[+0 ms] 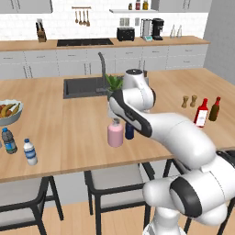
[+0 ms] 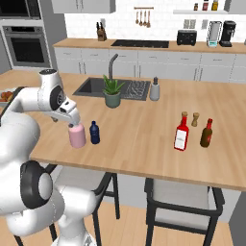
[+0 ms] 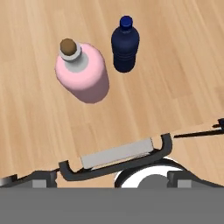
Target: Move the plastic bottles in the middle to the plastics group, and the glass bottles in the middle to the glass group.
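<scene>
Right base view: wooden kitchen counter (image 2: 144,139)

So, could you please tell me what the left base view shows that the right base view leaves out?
Only the left base view shows the two small clear plastic bottles near the counter's left edge.

Only the right base view shows the black wall oven.

Both show the squat pale-pink bottle, the dark navy bottle, the red bottle with white label and the slim dark brown bottle.

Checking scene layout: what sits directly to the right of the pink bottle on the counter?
The navy bottle stands just to the right of the pink bottle, apart from it. In the left base view the arm covers its top.
</scene>
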Controlling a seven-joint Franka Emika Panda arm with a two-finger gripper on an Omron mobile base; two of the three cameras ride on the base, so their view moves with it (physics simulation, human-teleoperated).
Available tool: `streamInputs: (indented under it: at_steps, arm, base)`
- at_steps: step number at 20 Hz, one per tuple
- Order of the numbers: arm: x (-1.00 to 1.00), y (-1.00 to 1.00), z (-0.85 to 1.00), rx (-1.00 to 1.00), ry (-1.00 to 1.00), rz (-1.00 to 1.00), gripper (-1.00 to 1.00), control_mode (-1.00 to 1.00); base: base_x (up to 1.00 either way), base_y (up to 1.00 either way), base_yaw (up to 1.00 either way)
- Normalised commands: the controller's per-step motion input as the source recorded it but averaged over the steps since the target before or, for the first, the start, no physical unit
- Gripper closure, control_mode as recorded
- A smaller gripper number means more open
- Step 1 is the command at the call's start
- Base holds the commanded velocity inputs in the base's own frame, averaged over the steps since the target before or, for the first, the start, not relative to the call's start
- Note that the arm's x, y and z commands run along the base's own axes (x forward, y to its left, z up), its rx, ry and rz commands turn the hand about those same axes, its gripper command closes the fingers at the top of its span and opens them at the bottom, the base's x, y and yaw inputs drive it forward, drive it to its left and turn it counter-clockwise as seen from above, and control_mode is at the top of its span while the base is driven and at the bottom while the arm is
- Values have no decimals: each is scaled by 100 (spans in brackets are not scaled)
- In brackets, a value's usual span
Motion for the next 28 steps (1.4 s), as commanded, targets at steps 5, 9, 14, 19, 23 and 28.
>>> streamInputs:
  at_steps: [5,9,14,19,23,28]
  arm:
    - [30,-26,0,-2,0,0,-100,-100]
    - [18,-15,-1,-2,0,0,-100,-100]
    - [15,0,-5,-1,0,-1,-100,-100]
    - [12,0,-10,-1,0,-4,-100,-100]
    - [29,0,-10,0,0,-4,-100,-100]
    - [11,9,-1,0,0,-4,-100,-100]
  base:
    - [0,0,0]
    - [0,0,0]
    - [0,0,0]
    - [0,0,0]
    - [0,0,0]
    - [0,0,0]
